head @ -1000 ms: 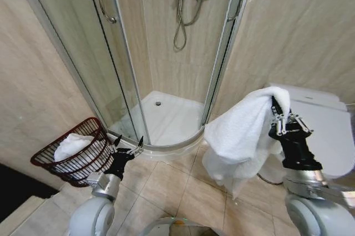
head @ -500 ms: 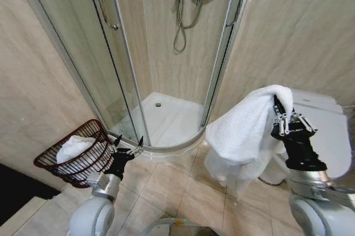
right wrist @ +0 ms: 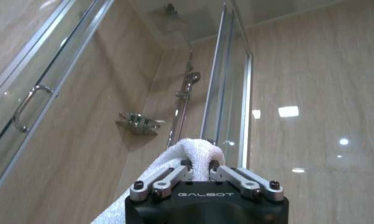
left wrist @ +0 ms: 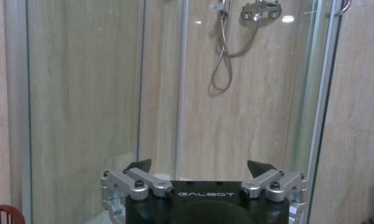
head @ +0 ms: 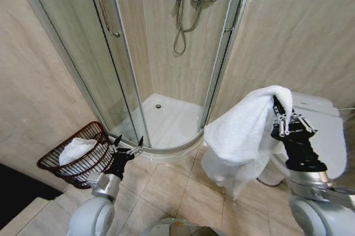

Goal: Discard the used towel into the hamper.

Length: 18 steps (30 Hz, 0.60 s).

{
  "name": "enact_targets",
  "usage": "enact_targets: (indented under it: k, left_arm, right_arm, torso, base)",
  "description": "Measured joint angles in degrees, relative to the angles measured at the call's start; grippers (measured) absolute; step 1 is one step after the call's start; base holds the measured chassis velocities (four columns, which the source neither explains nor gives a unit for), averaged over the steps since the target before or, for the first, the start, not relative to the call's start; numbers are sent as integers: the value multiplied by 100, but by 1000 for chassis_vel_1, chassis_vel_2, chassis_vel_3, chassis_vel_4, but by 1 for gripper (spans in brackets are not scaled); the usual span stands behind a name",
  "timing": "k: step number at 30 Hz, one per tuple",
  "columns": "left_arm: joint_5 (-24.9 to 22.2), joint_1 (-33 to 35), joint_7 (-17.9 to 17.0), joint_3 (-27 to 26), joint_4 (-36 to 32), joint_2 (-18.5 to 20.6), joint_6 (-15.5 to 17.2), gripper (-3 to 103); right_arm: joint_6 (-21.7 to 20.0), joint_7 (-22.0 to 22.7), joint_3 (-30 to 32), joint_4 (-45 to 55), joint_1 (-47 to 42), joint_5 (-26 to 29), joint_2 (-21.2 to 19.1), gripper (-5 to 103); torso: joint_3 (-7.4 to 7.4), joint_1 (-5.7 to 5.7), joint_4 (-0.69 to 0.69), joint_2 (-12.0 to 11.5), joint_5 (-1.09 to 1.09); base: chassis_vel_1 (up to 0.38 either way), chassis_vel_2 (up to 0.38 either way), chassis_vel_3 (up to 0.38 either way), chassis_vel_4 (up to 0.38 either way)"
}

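Note:
A white used towel [head: 244,136] hangs in folds from my right gripper [head: 275,101], which is raised at the right of the head view and shut on the towel's top edge. In the right wrist view the towel [right wrist: 196,151] bulges between the closed fingers of that gripper [right wrist: 199,164]. The hamper [head: 83,155], a dark red wire basket, sits tilted on the floor at the lower left with a white cloth [head: 76,148] inside; a sliver of the hamper [left wrist: 3,214] shows in the left wrist view. My left gripper [head: 127,143] hangs low just right of the hamper, open and holding nothing [left wrist: 200,165].
A glass corner shower cabin [head: 166,64] with a white tray [head: 169,119] fills the middle ahead. A white toilet [head: 321,131] stands behind my right arm. Beige tiled floor [head: 172,186] lies between the hamper and the toilet.
The head view has shifted slightly, so the hamper sits a little farther right and lower. The towel stays gripped in my right gripper and the left gripper has held its place.

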Motion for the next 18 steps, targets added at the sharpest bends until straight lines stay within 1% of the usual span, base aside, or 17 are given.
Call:
enact_targets:
  k: [8,18]
  left_arm:
    - [0,0,0,0,0,0,0,100]
    - [0,0,0,0,1,0,0,100]
  right_arm:
    - [0,17,34,0,-43,14,-15,9]
    - [23,-48,4,0,-54,40,16,9]
  torso:
    - [137,83,0,220,0]
    - [263,167,0,430,0]
  base:
    - [0,0,0,0]
    - [0,0,0,0]
